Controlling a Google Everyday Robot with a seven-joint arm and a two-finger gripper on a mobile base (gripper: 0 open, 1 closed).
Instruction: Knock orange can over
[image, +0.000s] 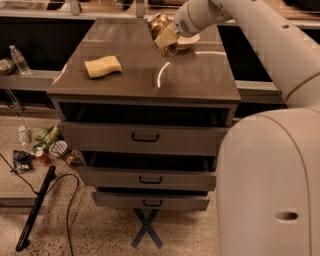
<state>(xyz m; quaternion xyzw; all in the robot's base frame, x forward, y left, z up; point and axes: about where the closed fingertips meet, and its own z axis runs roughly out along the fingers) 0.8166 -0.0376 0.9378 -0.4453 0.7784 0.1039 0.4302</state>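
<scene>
Orange can (158, 23): in the air above the cabinet top (200, 75), held in the gripper; whether it is upright or leaning cannot be told.
Gripper (166, 39): just right of the can and just left of the white bowl (190, 43); closed on the can.
Risk, rear edge: a push away from the camera would likely carry the can along with the gripper.
Risk, bowl: a sweep to the right may shove the bowl.
Risk, sliding: none while the can is held off the surface.
Yellow sponge (102, 66): well apart, likely safe.

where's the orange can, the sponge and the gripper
orange can (158, 23), camera view, on its mottled side
sponge (102, 66), camera view, middle of its top face
gripper (167, 42), camera view, its tip, right beside the can
</scene>
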